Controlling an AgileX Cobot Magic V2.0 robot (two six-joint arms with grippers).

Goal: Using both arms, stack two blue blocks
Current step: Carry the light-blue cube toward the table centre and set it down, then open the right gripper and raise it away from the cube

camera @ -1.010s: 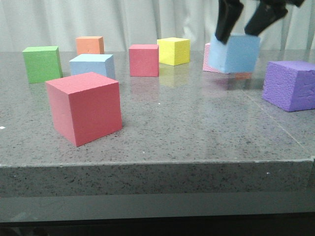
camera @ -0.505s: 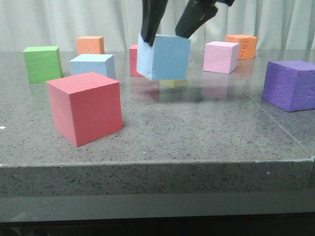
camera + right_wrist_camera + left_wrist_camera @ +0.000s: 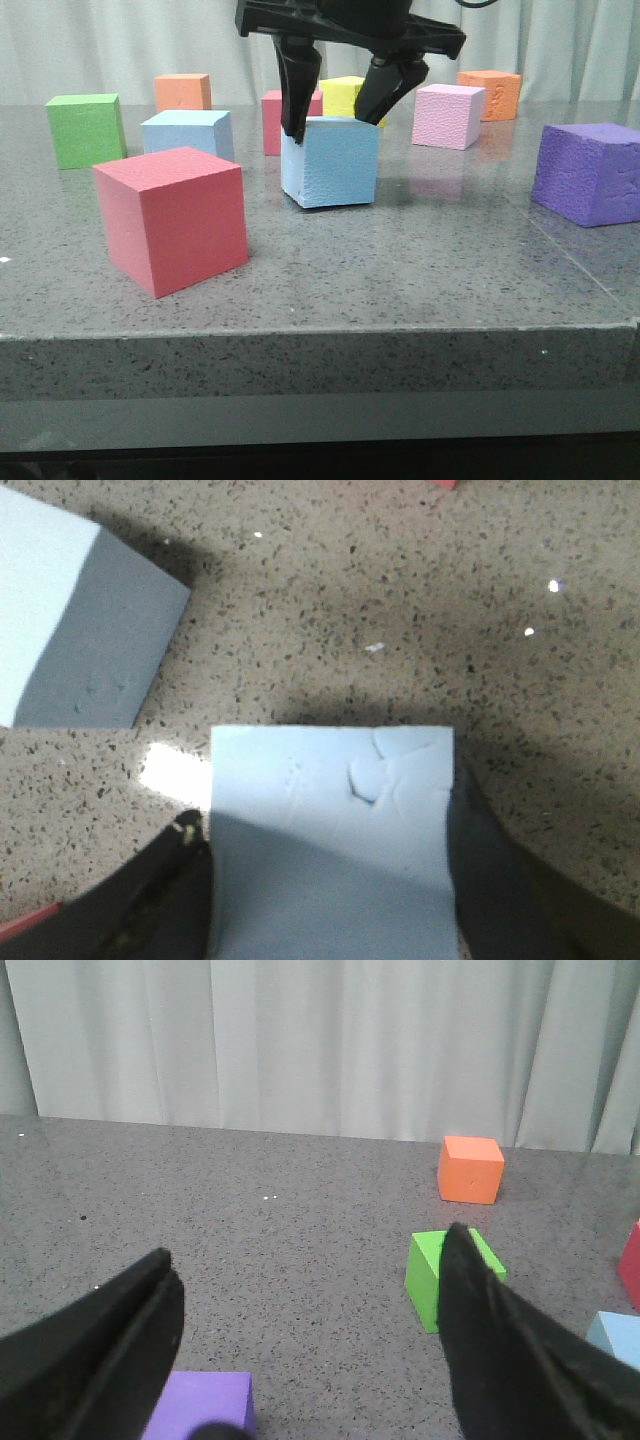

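change: half a second earlier the carried blue block hung tilted above the table; at this moment it sat level on the stone, having come leftward and down from the far right in one second.
meaning: the block appeared set down beside its partner rather than on it, so the stack itself was not yet made; likely a handover spot for the other arm.
red cube: nearest the camera, left of centre, untouched.
carried block's place: mid-table, just right of and nearer than the second blue block, the two apart.
right gripper: clenched on the carried block, fingers on its two sides; the wrist view showed the scratched top face between them.
block's heading: a cube, so no long axis; faces roughly square to the table edge, upright.
left gripper: spread wide, grasping nothing, over bare table.
farther back: green cube, pink cube; at the right: purple cube.
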